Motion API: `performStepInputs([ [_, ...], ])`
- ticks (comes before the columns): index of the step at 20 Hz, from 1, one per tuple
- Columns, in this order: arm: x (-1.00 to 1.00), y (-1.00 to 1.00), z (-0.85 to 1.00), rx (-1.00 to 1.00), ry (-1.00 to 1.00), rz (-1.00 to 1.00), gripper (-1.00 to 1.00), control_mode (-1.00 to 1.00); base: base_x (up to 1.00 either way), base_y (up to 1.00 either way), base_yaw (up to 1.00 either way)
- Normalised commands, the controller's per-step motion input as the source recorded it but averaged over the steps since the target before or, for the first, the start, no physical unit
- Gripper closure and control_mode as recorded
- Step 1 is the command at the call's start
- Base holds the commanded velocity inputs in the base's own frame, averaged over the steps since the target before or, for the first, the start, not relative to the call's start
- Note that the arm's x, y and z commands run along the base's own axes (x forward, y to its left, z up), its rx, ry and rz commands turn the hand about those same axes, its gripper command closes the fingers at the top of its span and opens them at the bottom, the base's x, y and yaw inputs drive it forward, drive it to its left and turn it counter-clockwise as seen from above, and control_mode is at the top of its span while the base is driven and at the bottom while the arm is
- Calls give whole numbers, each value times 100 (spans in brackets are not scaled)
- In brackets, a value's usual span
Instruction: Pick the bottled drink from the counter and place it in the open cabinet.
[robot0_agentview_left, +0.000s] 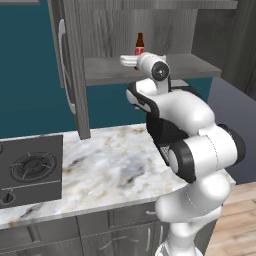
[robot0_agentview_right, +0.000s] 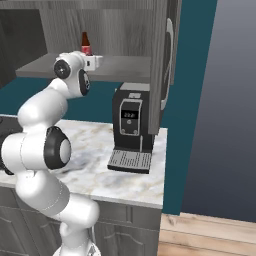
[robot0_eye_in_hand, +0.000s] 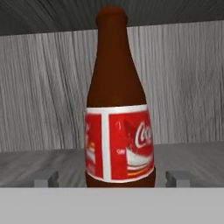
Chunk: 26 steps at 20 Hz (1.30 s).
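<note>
The bottled drink, dark brown glass with a red label, stands upright on the shelf of the open grey cabinet, about midway between its front edge and back wall. The same bottle rises just behind my raised hand, and its neck shows above the shelf edge. My gripper is open at the bottle's base, with one fingertip left of it and the other right of it. Small gaps show on both sides. The gripper reaches in over the shelf's front edge. The marbled counter lies below.
The cabinet door with a curved silver handle stands open at the left. A black coffee machine sits on the counter under the shelf. A stove burner is set in the counter's left end. A wooden floor lies right of the counter.
</note>
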Motion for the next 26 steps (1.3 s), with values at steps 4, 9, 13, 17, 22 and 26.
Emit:
performStepInputs([
  [4,-34,0,15,2,2,4,-100,-100,0,0,0],
  [9,-21,-3,27,2,10,1,-100,-100,0,0,0],
  [13,-21,-20,27,1,11,0,-100,-100,0,0,0],
  [17,-33,-13,26,0,18,0,-100,-100,0,0,0],
  [22,-54,-5,9,2,24,0,-100,-100,0,0,0],
  [26,-74,-7,0,1,19,0,-100,-100,0,0,0],
])
